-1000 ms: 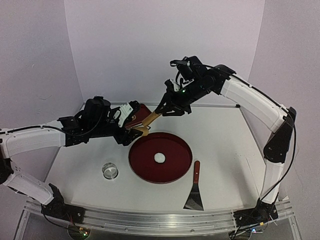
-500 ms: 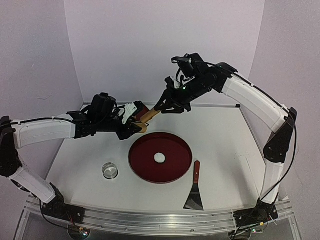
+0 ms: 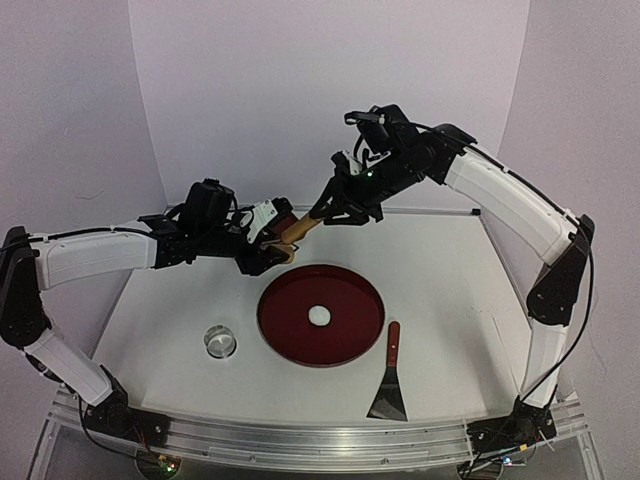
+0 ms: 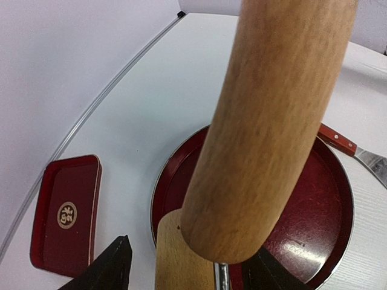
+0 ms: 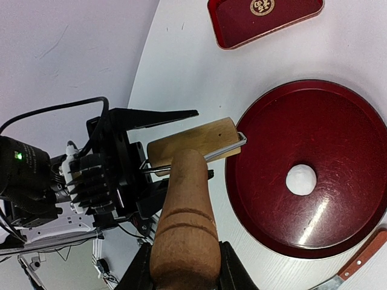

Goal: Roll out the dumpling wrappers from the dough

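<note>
Wooden roller [image 5: 193, 142] held in the air behind the round red tray [image 3: 290, 335]. Right gripper [image 5: 184, 269], jaws pinching its handle; left gripper [image 4: 192, 254], jaws spread either side of the barrel. Dough [image 3: 319, 315], a small white lump, sits mid-tray. The barrel is best lowered level, centred on it, pressed lightly

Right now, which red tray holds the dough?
The round red tray, dough at its centre; the rectangular tray shows only its gold emblem.

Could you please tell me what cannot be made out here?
Dough: left wrist view, hidden behind the rolling pin.
Scraper blade: both wrist views, cut off by frame edges.
Small rectangular tray: top view, apparently hidden beneath the left gripper.
Ring cutter: outside both wrist views.
</note>
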